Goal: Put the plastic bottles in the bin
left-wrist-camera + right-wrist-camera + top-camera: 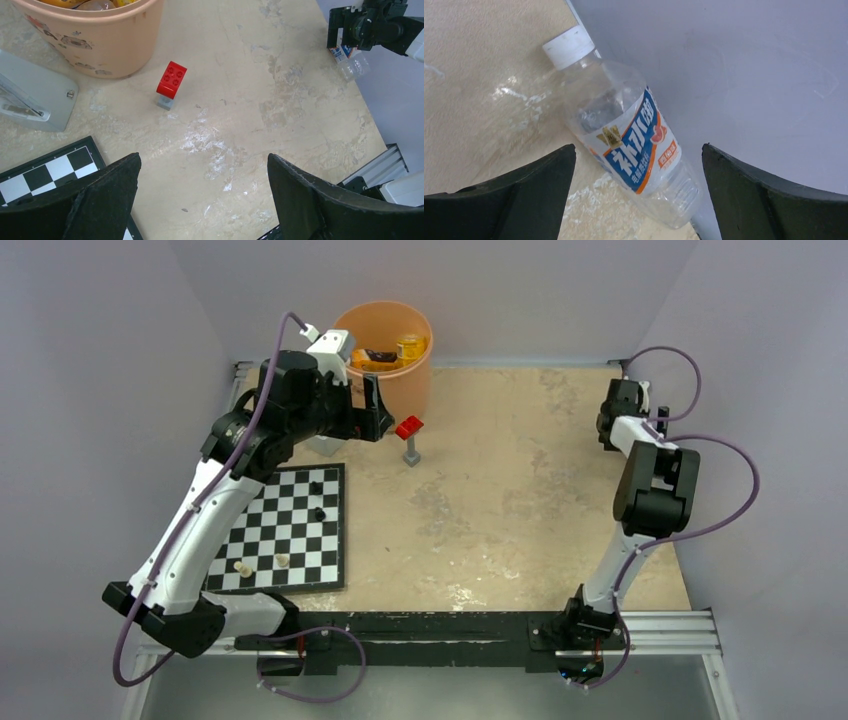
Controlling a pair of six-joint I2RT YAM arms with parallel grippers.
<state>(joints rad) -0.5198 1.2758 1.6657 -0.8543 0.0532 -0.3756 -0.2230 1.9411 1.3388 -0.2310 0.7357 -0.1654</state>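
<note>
Robotics lab, enclosed test cell — a marble-patterned table point(520, 490) boxed on its far, left and right edges by blank lavender-grey walls point(90, 330). Along the near edge an aluminium rail point(670, 626) carries the left arm point(200, 525) and right arm point(655, 485), both trailing purple cables point(756, 483). Unrelated props share the surface — a chessboard point(290, 530) at the near-left corner, a red toy block point(409, 427) — with the orange bin point(410, 380) at the far edge.

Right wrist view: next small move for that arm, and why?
Probably lower the right gripper straight down over the plastic bottle. Its jaws stand open, lined up either side of the labelled middle, and the bottle lies beside the wall, not yet gripped. The bin is across the table.
</note>
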